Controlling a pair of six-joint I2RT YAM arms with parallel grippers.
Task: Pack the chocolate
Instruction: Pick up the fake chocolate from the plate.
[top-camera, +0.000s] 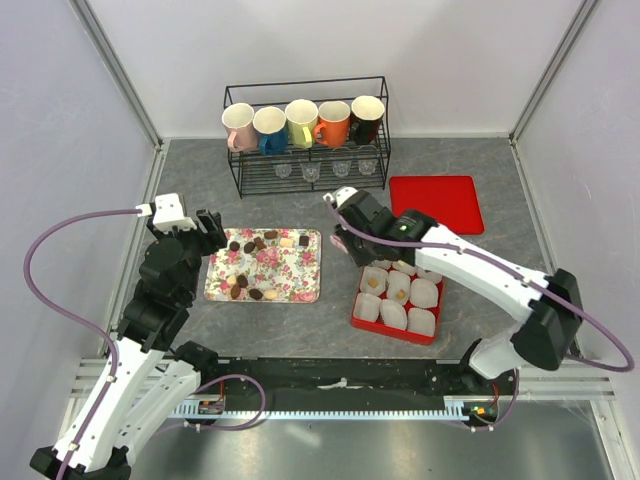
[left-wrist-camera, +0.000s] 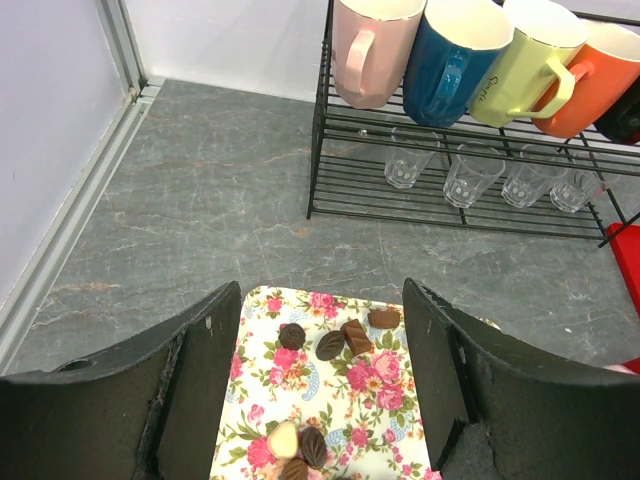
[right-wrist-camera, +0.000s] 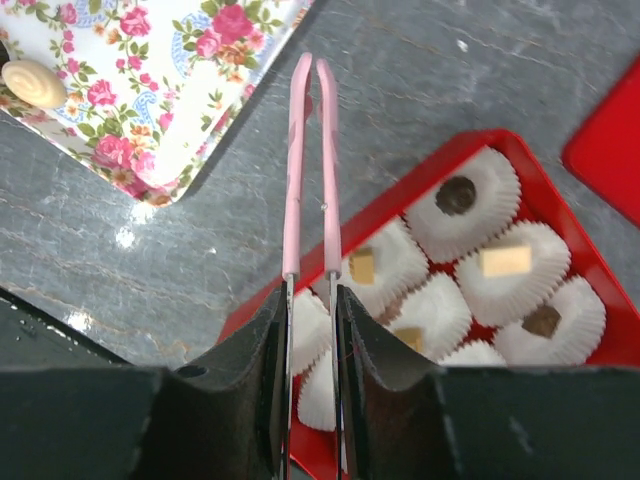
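Right wrist, pincer (right-wrist-camera: 312, 295), tongs (right-wrist-camera: 295, 170) across box (right-wrist-camera: 395, 200) edge

the grey tabletop (top-camera: 190, 180) lies open in the upper left of the top view, and a narrow strip of it runs between the floral tray (top-camera: 310, 290) and the red box (top-camera: 392, 330), with the pink tongs (right-wrist-camera: 295, 170) reaching over it. the wire rack (top-camera: 258, 182) with its mugs (top-camera: 301, 122) and glasses (top-camera: 311, 172) walls off the upper centre, and the red lid (top-camera: 436, 203) lies flat just right of it. the right arm (top-camera: 470, 265) crosses above the box's upper right corner, and the left gripper (top-camera: 212, 230), jaws apart, hangs at the tray's left edge.
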